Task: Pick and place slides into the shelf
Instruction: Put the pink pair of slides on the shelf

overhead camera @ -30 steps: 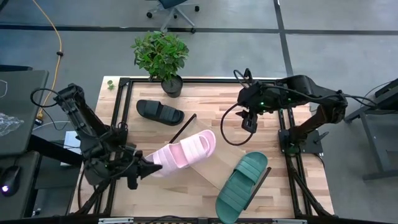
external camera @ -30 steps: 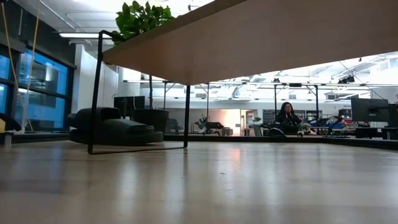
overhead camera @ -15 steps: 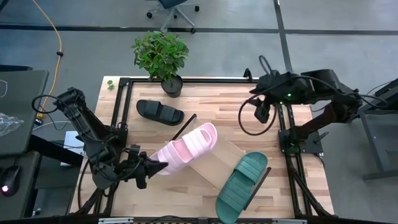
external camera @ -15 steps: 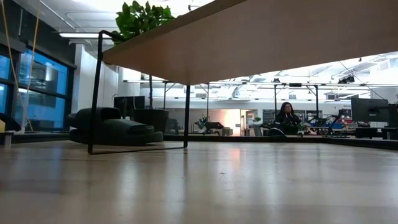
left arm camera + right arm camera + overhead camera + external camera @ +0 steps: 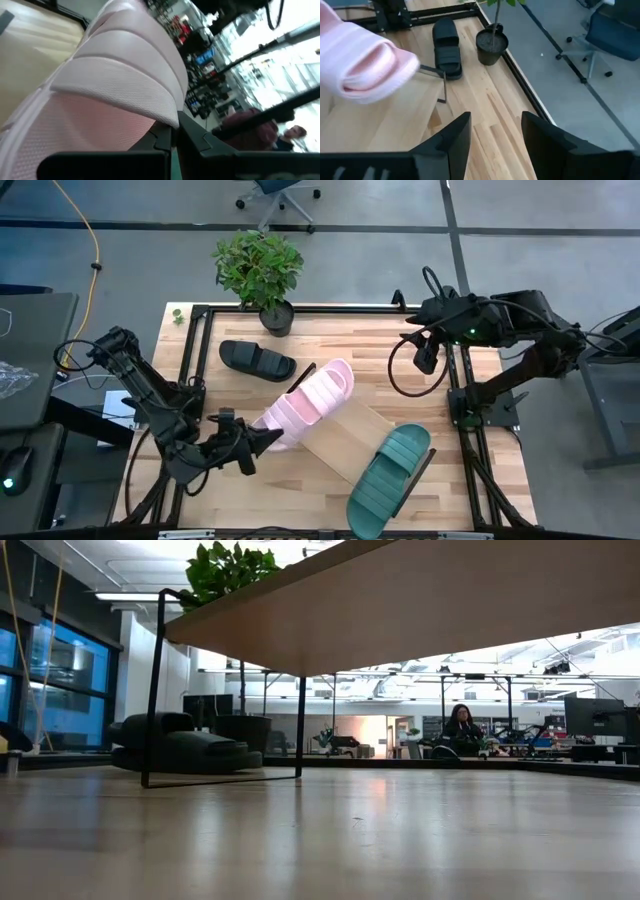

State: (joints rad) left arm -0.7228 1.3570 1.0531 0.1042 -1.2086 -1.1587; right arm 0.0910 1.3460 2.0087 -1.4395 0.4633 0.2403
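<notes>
Near the middle of the bench (image 5: 330,320), your left gripper (image 5: 258,444) is clenched on the pink slide (image 5: 305,405), and the left wrist view shows its dark fingers pinching the thin edge of that sandal's strap, which is likely why it hangs tilted with the toe raised over the shelf's upper end. You can judge that this grip lets the slide be carried toe-first onto the shelf (image 5: 345,435), the light plank that lies diagonally across the bench with one frame end near the centre and the other towards the front right corner. At that lower end the green slide (image 5: 390,478) already rests on the plank, partly past the bench's front edge. Towards the back left corner, the black slide (image 5: 258,360) lies flat on the bench beside the potted plant (image 5: 260,275), not yet placed. Your left arm reaches in low from the left edge, elbow folded back, forearm pointing towards the shelf. Your right gripper (image 5: 425,358) hangs released and empty over the right edge, its arm bent high and withdrawn, clear of the work.
</notes>
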